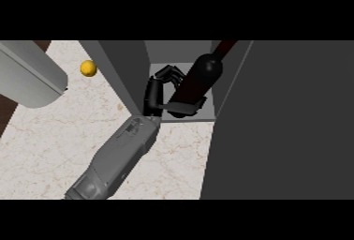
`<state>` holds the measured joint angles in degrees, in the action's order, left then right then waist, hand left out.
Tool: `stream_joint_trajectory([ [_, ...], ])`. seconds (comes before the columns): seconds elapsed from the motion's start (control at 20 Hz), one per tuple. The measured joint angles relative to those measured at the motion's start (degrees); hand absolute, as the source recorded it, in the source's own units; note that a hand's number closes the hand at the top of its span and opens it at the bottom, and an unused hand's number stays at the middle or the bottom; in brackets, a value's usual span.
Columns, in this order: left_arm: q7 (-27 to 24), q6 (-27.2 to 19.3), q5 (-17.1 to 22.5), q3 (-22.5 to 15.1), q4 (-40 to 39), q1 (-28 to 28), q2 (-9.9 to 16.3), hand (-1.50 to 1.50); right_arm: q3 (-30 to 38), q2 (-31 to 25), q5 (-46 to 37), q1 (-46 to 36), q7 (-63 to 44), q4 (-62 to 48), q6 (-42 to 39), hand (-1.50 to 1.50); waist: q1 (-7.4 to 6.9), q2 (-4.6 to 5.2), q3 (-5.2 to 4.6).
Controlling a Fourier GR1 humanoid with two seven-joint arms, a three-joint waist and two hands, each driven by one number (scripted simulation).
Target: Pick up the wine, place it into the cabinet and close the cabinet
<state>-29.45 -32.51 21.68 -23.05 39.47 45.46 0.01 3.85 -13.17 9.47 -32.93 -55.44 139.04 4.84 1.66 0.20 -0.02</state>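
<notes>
The dark wine bottle (198, 79) stands tilted inside the open grey cabinet (131, 70), its neck leaning up and to the right. My left hand (158, 91) reaches into the cabinet from the lower left. Its fingers curl against the bottle's left side and its thumb wraps across the bottle's base. The bottle's bottom is hidden behind the thumb, so I cannot tell whether it rests on the cabinet floor. My right hand shows nowhere.
The cabinet's dark door (290, 122) stands open and fills the right side of the view. A small yellow fruit (88, 68) lies on the marble counter (48, 136) left of the cabinet. A large pale rounded object (27, 75) sits at the upper left.
</notes>
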Motion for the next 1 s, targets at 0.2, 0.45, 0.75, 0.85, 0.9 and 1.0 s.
stream_joint_trajectory([
  [0.2,-3.55,-0.54,1.68,-0.45,-4.30,0.80,0.00,1.50,0.72,-0.14,0.51,0.34,0.86,-0.57,-0.72,-1.50,0.21,0.09,-0.01],
  [0.45,-8.00,0.22,5.51,0.95,-8.74,2.45,0.00,1.50,-0.33,0.59,0.71,0.11,0.87,-0.67,-0.64,-1.50,0.50,0.19,-0.04],
  [0.75,-11.40,3.61,8.91,5.56,-14.58,6.28,-0.01,1.50,-0.13,0.46,0.87,-1.08,0.57,-0.81,-0.51,-1.50,0.62,0.30,-0.04],
  [0.85,-12.11,4.36,10.18,6.52,-16.56,7.21,0.01,1.50,0.22,0.61,1.29,-1.54,0.57,-1.17,-0.50,-1.50,0.86,0.39,-0.04],
  [0.9,-12.52,4.52,10.69,7.02,-17.73,7.84,0.01,1.50,0.18,0.73,1.37,-1.30,0.66,-1.11,-0.57,-1.50,1.05,0.45,-0.04],
  [1.0,-12.34,5.16,11.02,8.04,-20.07,9.66,0.02,1.50,0.17,1.00,1.48,-0.80,0.95,-1.20,-0.73,-1.50,0.98,0.49,-0.04],
])
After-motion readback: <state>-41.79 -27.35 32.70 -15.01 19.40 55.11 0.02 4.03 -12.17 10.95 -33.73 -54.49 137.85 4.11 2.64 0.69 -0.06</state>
